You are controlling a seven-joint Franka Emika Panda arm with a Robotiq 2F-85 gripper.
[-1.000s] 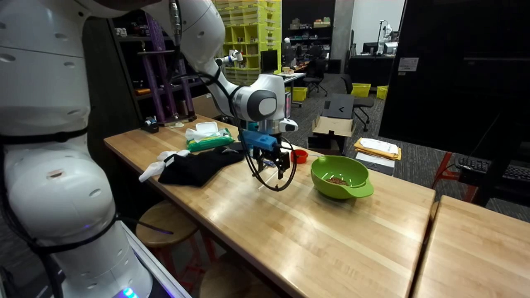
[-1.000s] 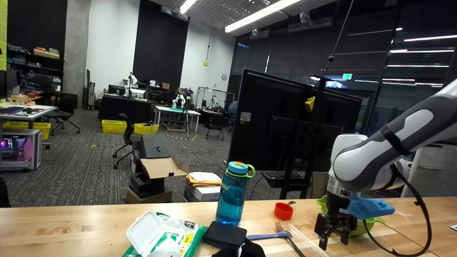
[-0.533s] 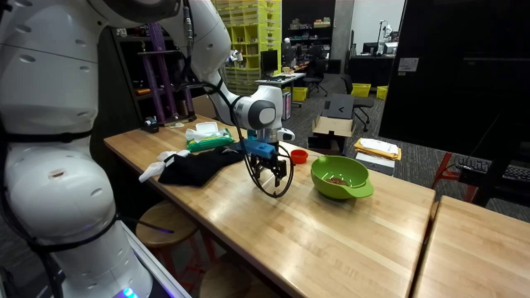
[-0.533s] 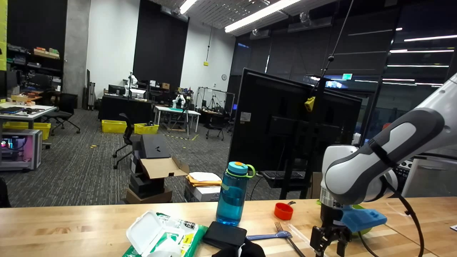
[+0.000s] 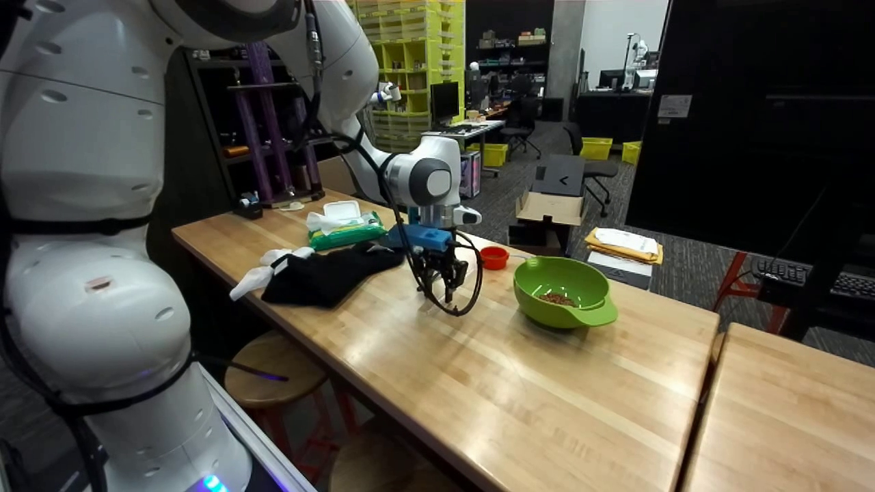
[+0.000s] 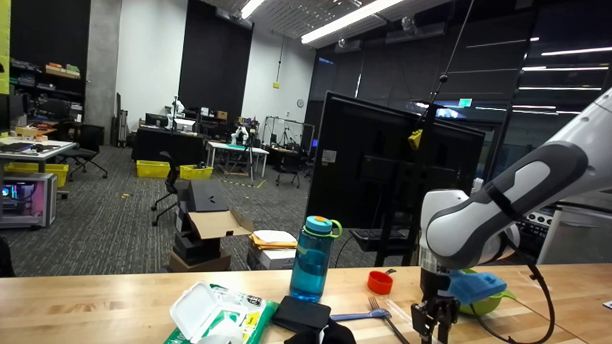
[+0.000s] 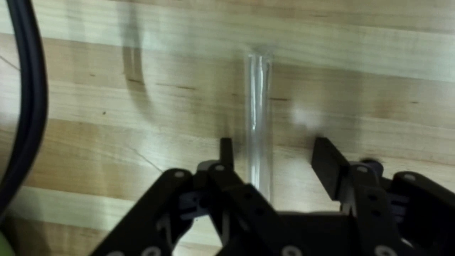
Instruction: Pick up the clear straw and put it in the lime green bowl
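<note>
The clear straw (image 7: 258,124) lies on the table in the wrist view, running between my two fingers. My gripper (image 7: 273,156) is open, with a gap on each side of the straw, smaller at the left finger. The straw's near end is hidden behind my gripper. In an exterior view my gripper (image 6: 434,335) is low over the table, and part of the straw (image 6: 399,310) shows beside it. In an exterior view the gripper (image 5: 435,294) mostly covers the straw. The lime green bowl (image 5: 536,316) stands upright with small reddish-brown bits inside; the arm partly hides the bowl (image 6: 484,306) elsewhere.
A red cup (image 6: 380,283), a fork (image 6: 394,329), a blue-purple utensil (image 6: 356,316), a black wallet-like item (image 6: 301,314) and a teal bottle (image 6: 311,260) are near the straw. Black cloth (image 5: 331,273) and a green wipes pack (image 5: 347,234) lie further along the table.
My gripper has come down over the straw and shifted left in one exterior view. Its fingertips look closer together in an exterior view. The bowl has not moved.
</note>
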